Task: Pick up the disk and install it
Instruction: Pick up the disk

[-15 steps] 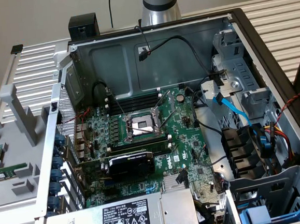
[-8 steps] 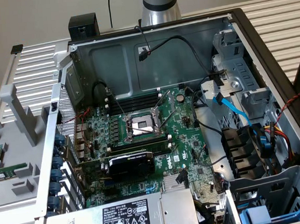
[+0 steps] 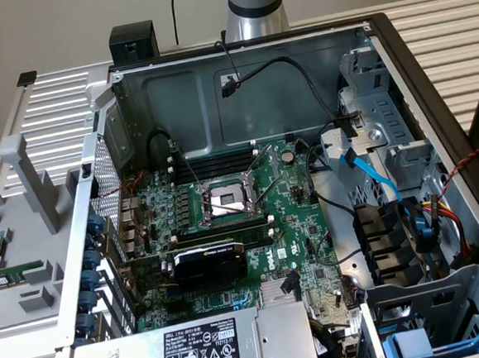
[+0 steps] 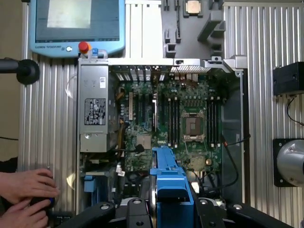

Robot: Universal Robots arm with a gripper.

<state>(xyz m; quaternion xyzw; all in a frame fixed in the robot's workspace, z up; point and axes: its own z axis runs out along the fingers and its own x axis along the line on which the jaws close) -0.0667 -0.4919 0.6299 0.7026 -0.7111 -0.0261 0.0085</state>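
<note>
In the wrist view the disk (image 4: 169, 167), in its bright blue plastic carrier, sticks out edge-on from between my black fingers (image 4: 137, 213). My gripper (image 4: 172, 209) is shut on it and holds it high above the open computer case (image 4: 95, 156), over the motherboard (image 4: 156, 118). The disk's metal body and label are mostly hidden by the carrier. In the exterior view the arm's grey column (image 3: 253, 8) rises behind the case, and the motherboard (image 3: 226, 221) lies open inside it.
A second blue-carrier drive (image 3: 427, 342) sits in the bay at the exterior view's lower right, beside blue and black cables (image 3: 372, 177). The grey power-supply box (image 3: 211, 347) lies at the front. A person's hands (image 4: 23, 194) rest beside the case, and a teach pendant (image 4: 78, 23) lies beyond it.
</note>
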